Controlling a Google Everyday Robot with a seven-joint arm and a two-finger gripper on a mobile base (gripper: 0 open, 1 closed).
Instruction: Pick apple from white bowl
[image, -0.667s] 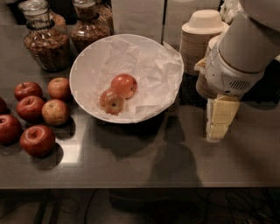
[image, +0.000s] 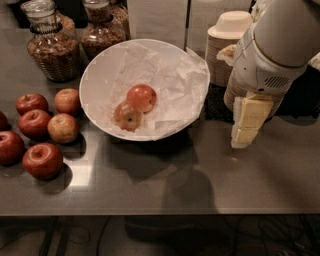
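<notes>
The gripper (image: 243, 134) is hanging tip-down over the counter (image: 200, 175), just right of the white bowl (image: 87, 95) and carrying nothing. How far it is opened cannot be told. The apple (image: 142, 97) is lying near the bowl's middle on crumpled paper (image: 175, 80), touching a blotched apple (image: 128, 116).

Risks, in my judgement:
- A descent is likely to nudge the neighbour or close on it instead.
- The loose paper may be letting the glossy fruit roll.
- The arm is passing close to the stacked paper bowls (image: 227, 40).
</notes>
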